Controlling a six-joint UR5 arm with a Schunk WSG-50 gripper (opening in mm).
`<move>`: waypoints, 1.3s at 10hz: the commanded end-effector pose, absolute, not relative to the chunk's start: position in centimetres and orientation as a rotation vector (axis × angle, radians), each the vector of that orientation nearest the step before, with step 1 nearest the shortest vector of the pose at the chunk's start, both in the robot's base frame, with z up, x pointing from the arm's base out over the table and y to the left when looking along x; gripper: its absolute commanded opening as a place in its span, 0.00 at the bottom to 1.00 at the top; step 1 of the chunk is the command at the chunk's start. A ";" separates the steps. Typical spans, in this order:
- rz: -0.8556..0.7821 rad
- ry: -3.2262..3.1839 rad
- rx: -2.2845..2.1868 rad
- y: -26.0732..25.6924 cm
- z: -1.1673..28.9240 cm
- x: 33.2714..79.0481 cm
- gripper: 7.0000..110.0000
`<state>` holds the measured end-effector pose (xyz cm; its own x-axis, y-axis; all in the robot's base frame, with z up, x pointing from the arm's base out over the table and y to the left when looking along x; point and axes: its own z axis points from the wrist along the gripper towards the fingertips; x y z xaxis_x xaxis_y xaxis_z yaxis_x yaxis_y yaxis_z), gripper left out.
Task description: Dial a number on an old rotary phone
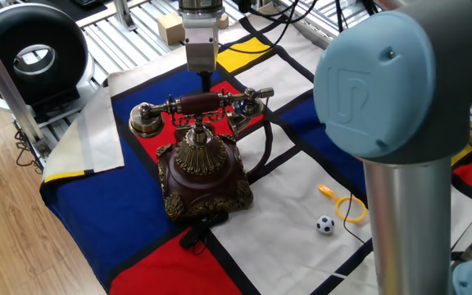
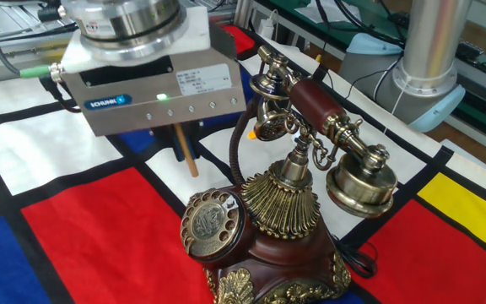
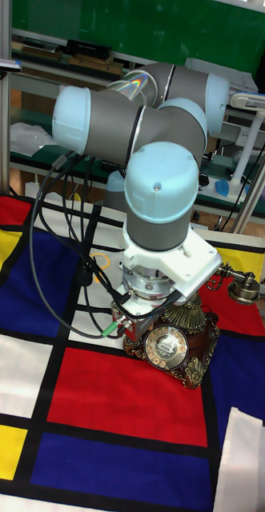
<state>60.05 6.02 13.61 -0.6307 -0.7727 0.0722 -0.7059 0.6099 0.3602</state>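
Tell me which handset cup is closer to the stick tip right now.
The brass cup at the cord end, up by the gripper. The other cup hangs over the far side of the rotary phone, away from the stick.

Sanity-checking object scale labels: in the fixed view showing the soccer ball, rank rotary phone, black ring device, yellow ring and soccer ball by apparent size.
1. Rotary phone
2. Black ring device, partly cropped, so close to unsure
3. Yellow ring
4. Soccer ball

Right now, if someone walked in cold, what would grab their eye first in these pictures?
Probably the rotary phone, maroon and brass, standing on a cloth of bold red, blue, yellow and white blocks, handset resting across its cradle. Next, the gripper hanging just behind the brass dial, holding a thin wooden stick pointed down beside it.
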 end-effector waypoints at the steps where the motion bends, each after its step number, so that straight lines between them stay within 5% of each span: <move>1: -0.401 -2.631 1.232 5.2 14.4 60.6 0.00; 3: -0.332 -2.687 1.114 4.4 14.2 61.1 0.00; 6: -0.626 -2.633 1.211 8.8 15.6 59.9 0.00; 9: -0.614 -2.537 1.232 7.8 16.0 58.1 0.00; 13: -0.681 -2.453 1.359 7.3 14.1 61.9 0.00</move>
<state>60.75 6.93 14.61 -0.5653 -0.8245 0.0273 -0.7154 0.5064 0.4813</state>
